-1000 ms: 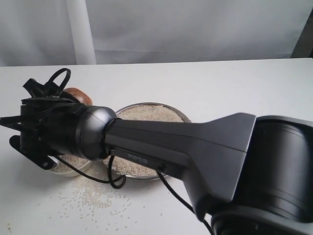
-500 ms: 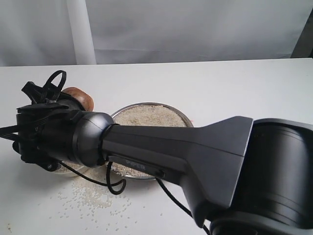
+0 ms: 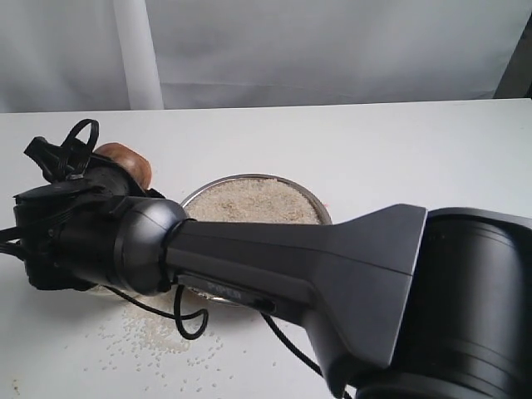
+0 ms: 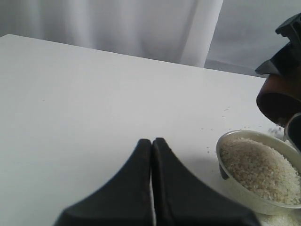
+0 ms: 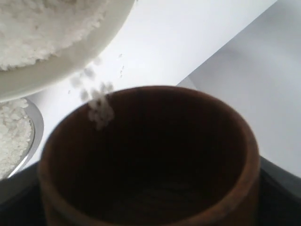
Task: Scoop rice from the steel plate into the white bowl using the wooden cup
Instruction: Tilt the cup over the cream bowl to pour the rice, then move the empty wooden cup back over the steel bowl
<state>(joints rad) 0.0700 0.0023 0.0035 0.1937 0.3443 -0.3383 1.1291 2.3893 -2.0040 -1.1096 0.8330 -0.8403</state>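
Here the right end effector (image 5: 150,207) is clamped around the wooden cup (image 5: 150,160), its dark jaws showing at both sides of the cup's base in the right wrist view; the cup is tipped with its mouth towards the white bowl (image 5: 56,56), and a small clump of rice (image 5: 99,109) hangs in the air at the cup's lip, between cup and bowl rim. The cup looks nearly empty inside, so the pour seems about finished; the bowl is already heaped with grains.

The relation the next move turns on: the steel plate (image 3: 316,204) lies just beside the bowl, on the side towards the right arm's base; the cup's axis is tilted well over, and would need to swing back to dip its mouth into the plate's rice.

In the exterior view the right arm stretches from the lower right across the plate to the left edge, its wrist hiding most of the bowl; the cup (image 3: 125,162) peeks out behind the wrist.

The left end effector (image 4: 151,188) is closed on nothing, fingertips together, hovering above the bare surface (image 4: 70,117) near the bowl (image 4: 261,169). Spilled grains (image 3: 154,332) lie scattered on the surface in front of the plate.
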